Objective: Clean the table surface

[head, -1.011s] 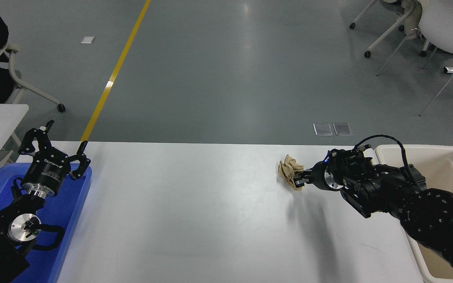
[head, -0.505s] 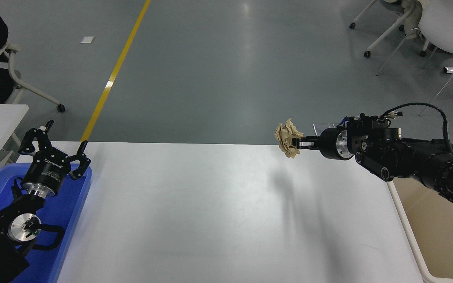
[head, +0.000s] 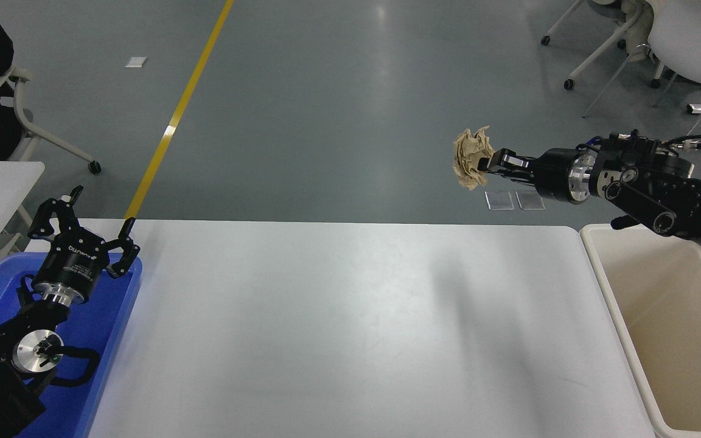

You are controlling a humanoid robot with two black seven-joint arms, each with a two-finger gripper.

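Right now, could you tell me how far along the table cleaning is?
The wide matte white tabletop shows nothing lying on it, so the pick-up looks done. In hand: the right gripper is shut on a crumpled tan paper ball, held high beyond the table's far edge. Left: carrying it over the beige plastic tub at the right and dropping it, probably. The left gripper is open, parked over the blue tray.

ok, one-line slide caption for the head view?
Right gripper holds a crumpled paper ball above the white table, beside the beige tub; left gripper parked over the blue tray.
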